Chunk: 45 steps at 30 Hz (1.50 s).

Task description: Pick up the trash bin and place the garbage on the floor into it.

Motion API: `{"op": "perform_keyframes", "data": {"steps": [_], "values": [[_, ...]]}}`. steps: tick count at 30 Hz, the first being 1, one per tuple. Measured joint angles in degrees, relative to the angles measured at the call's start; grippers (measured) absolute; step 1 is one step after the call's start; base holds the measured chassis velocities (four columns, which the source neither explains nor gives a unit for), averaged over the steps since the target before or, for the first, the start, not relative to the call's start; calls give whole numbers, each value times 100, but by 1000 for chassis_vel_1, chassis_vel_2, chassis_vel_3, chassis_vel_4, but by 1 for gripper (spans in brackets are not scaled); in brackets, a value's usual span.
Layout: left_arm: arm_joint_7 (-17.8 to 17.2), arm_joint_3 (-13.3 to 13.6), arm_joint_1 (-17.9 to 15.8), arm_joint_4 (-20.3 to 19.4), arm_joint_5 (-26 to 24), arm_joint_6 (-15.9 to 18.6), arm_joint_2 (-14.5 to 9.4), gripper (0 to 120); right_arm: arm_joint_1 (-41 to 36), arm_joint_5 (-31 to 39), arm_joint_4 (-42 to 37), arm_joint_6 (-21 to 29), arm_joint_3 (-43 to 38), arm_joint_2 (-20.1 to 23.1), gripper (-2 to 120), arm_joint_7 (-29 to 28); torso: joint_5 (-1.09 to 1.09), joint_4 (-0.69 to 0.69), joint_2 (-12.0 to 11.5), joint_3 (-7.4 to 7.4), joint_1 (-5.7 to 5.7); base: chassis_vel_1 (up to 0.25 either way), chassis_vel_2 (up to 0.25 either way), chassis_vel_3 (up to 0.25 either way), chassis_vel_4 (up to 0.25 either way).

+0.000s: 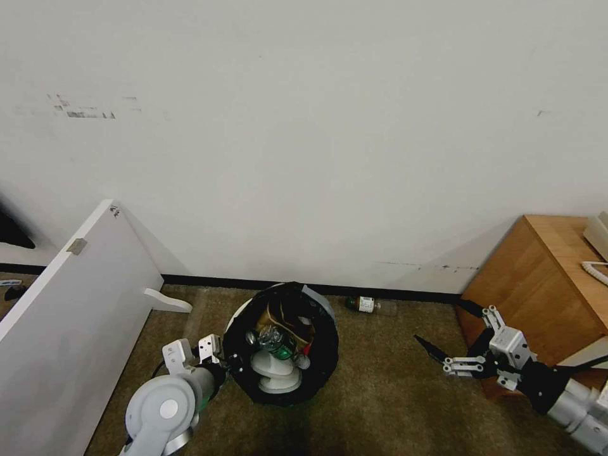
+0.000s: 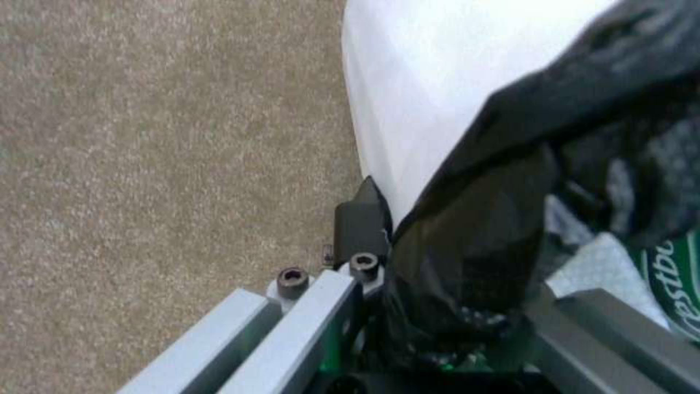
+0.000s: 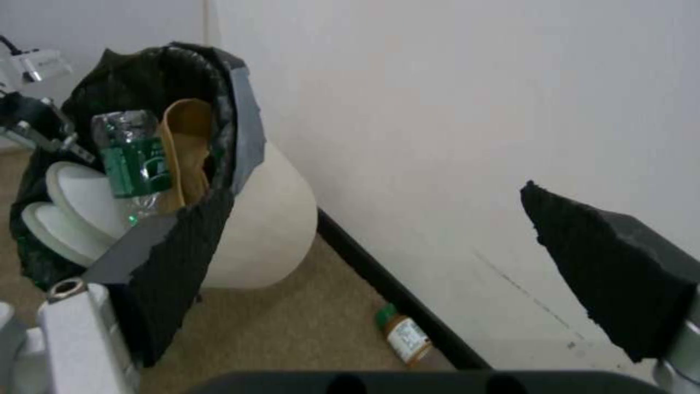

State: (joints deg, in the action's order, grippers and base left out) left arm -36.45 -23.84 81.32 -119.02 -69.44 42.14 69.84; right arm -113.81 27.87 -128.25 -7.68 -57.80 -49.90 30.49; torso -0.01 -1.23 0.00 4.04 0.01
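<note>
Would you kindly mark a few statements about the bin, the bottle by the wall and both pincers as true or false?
1. The left pincer grips the rim of the trash bin. True.
2. The trash bin holds nothing. False: white slippers, a green-labelled bottle and a brown paper bag lie inside it.
3. A small bottle lies on the floor by the wall's black baseboard. True.
4. The right pincer is shut on that bottle. False: it is open and holds nothing, apart from the bottle, near the wooden cabinet.
5. The bin's liner is blue. False: it is black.
</note>
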Motion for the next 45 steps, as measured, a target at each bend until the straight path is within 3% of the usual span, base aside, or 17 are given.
{"op": "perform_keyframes", "data": {"steps": [13,17,25,45], "values": [[127,-213,4,16,279,0,20,0,220,-227,85,-67,234,-282,100,130,0,1,0,0,0,0,0,0,0],[262,-237,150,-84,553,-16,196,0,258,-325,97,-27,289,-279,100,238,0,1,0,0,0,0,0,0,0],[293,-232,165,-127,657,-34,294,0,257,-343,68,5,342,-315,100,276,1,0,0,0,0,0,0,0,0],[334,-295,238,-214,716,-50,245,0,351,-306,60,-54,434,-438,100,293,2,1,0,0,0,56,41,-49,-40]]}}
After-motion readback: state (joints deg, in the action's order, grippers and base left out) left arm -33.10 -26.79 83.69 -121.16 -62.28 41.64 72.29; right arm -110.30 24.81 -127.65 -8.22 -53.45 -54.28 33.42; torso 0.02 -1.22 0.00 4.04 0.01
